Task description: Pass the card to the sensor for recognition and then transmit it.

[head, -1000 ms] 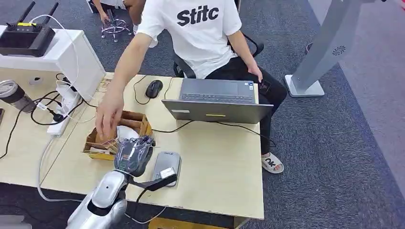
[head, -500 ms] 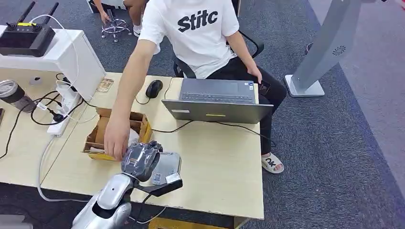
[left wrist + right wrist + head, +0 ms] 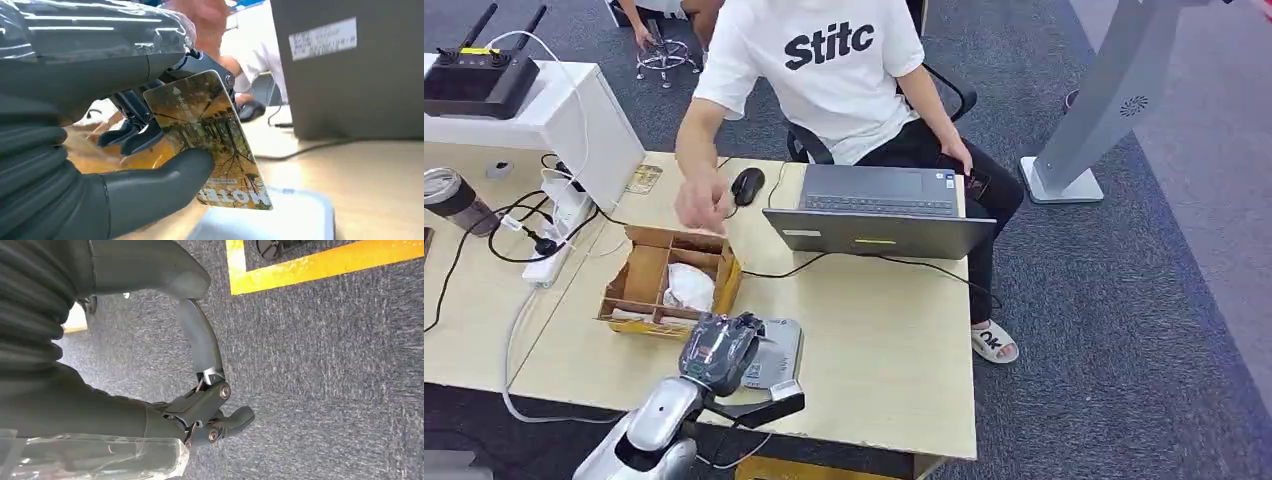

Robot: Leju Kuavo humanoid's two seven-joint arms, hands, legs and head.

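- Near the front edge of the desk (image 3: 894,340), the left robot hand (image 3: 717,350) hovers over the left part of the grey sensor (image 3: 776,352), a flat pad lying on the desktop.
- In the left wrist view the left robot hand (image 3: 150,150) grasps the card (image 3: 210,137), pinched between the thick thumb and the darker fingers (image 3: 132,132).
- The card stands on edge, its long axis tilted steeply; the lower end points down toward the pale sensor (image 3: 280,220) just beneath it, and the printed autumn-tree face is turned to the wrist camera.
- Whether the card's lower corner touches the sensor cannot be told.
- A cardboard box (image 3: 664,280) with compartments sits just behind the left robot hand, toward the desk's left edge.
- A person's hand (image 3: 702,205) is raised over the back of the box, beside a black mouse (image 3: 746,185).
- A laptop (image 3: 879,212) stands open at the back edge.
- The right robot hand (image 3: 200,405) hangs over grey carpet (image 3: 325,390), fingers loosely curled and apart, grasping nothing.
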